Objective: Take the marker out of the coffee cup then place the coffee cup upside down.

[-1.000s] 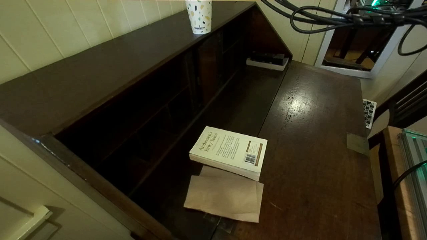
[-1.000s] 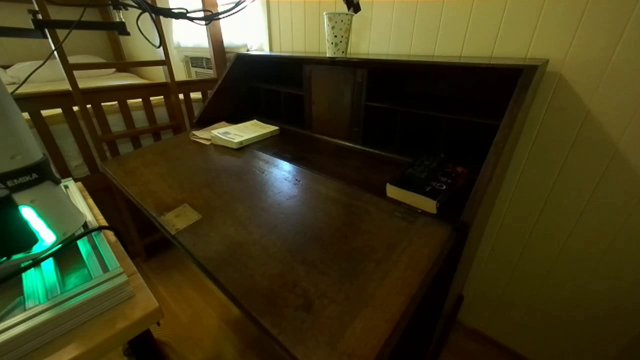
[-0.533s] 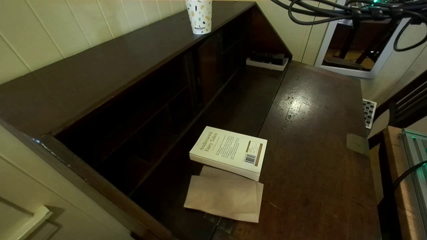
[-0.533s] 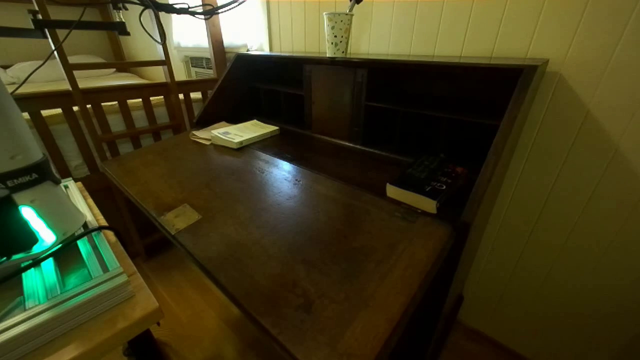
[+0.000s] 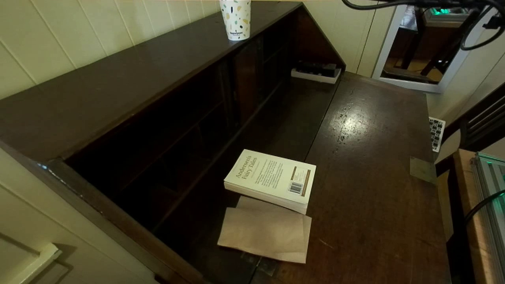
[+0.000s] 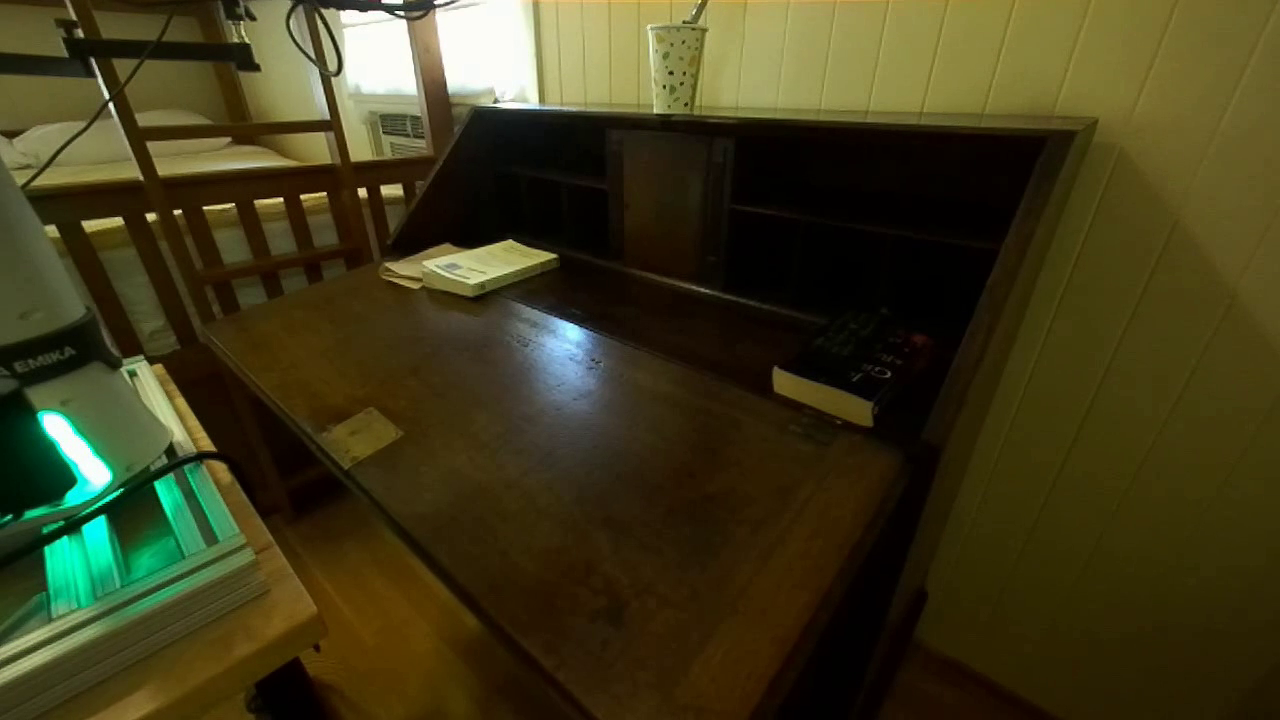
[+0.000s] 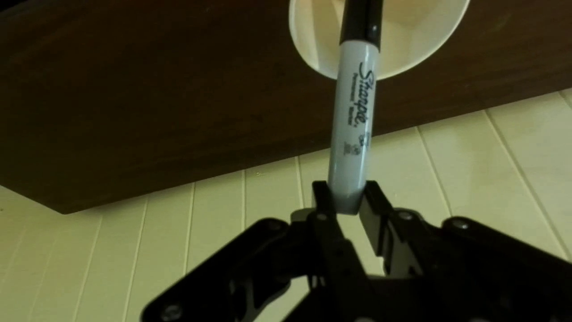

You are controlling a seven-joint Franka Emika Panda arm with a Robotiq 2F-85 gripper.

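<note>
The coffee cup (image 5: 236, 21), white with coloured specks, stands upright on the desk's top ledge; both exterior views show it, though its rim is cut off in one of them. In the wrist view, my gripper (image 7: 346, 190) has its fingers closed round the pale grey end of the marker (image 7: 355, 98). The marker's black end points into the cup's mouth (image 7: 406, 40) and runs out of the frame, so its tip is hidden. A slanted bit of the marker (image 6: 696, 12) shows just above the cup's rim in an exterior view. There the gripper lies beyond the upper edge.
The dark desk has a narrow top ledge (image 5: 118, 71) against the panelled wall (image 6: 850, 60). Below, on the desk surface, lie a pale book (image 5: 272, 179), brown paper (image 5: 264, 234) and a black book (image 6: 850, 365). Arm cables (image 5: 394, 4) hang at the upper edge.
The black fingertips have risen out of an exterior view, and more of the marker shows above the cup's rim. The arm's cables have moved upward. The cup has stayed put.
</note>
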